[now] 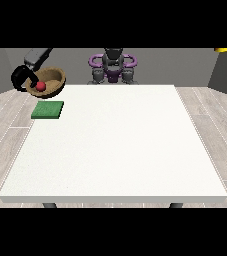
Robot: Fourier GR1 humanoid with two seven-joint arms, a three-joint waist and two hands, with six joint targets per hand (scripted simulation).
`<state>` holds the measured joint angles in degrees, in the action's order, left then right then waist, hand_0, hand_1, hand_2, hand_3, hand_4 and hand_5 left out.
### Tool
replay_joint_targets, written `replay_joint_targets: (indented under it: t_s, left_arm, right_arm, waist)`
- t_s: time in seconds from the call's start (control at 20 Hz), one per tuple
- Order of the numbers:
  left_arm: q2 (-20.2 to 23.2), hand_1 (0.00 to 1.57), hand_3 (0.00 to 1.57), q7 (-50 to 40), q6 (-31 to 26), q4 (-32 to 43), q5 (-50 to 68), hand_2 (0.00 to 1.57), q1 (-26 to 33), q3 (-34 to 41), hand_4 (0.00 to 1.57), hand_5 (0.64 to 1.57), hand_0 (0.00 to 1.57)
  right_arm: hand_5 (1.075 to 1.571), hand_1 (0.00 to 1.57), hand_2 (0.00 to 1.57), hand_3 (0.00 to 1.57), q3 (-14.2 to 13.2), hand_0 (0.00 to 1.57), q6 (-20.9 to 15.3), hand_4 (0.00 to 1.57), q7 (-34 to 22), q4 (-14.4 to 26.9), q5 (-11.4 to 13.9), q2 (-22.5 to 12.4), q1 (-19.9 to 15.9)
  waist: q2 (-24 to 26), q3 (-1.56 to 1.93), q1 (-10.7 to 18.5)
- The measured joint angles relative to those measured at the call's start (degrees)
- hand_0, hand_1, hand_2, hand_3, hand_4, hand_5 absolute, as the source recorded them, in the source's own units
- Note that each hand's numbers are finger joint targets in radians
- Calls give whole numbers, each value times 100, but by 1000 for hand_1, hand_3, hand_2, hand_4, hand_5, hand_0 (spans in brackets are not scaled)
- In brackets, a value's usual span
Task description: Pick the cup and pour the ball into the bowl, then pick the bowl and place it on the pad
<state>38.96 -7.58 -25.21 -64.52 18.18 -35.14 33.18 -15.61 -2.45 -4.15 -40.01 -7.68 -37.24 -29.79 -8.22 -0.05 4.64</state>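
Black fingers (20,79) of the hand at the view's left (22,77) curl around the near rim of the round brown wooden bowl (52,79), pinching it and carrying it in the air. Seen from the front, the bowl hangs tilted with its opening turned toward the camera, above the table's far left corner and just behind the flat green square pad (48,110). A small red ball (40,86) rests in the bowl's lowest part, so the pouring step looks done and the placing step is in hand. The rim grip leaves the bowl's underside free to meet the pad; the tilt would likely need levelling before it is set down, lest the ball roll out. Only a yellow sliver of the cup shows at the top right edge of this view. The other hand is not visible; only the robot's torso shows behind the far edge.

The large white table (120,145) is matte and plain, standing on dark legs. Pale grey wooden planks form the floor around it, and grey walls close the room.
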Motion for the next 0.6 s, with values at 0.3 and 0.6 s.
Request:
replay_joint_targets:
  t_s: [0.3, 0.6]
  left_arm:
    - [112, 0, 0, 495, -63, 275, -55, 0, 325, 85, 1211, 1554, 0]
    - [345, 0, 0, 787, -182, 504, 5, 0, 380, 152, 1211, 1551, 0]
  right_arm:
    - [1564, 1571, 1571, 532, -126, 1571, 352, 1099, -125, 1, -57, -307, -23]
    - [1567, 1571, 1571, 487, -238, 1571, 331, 1066, 76, 135, -98, -155, -55]
  waist:
    - [-28, 3, -180]
    - [-263, 5, -189]
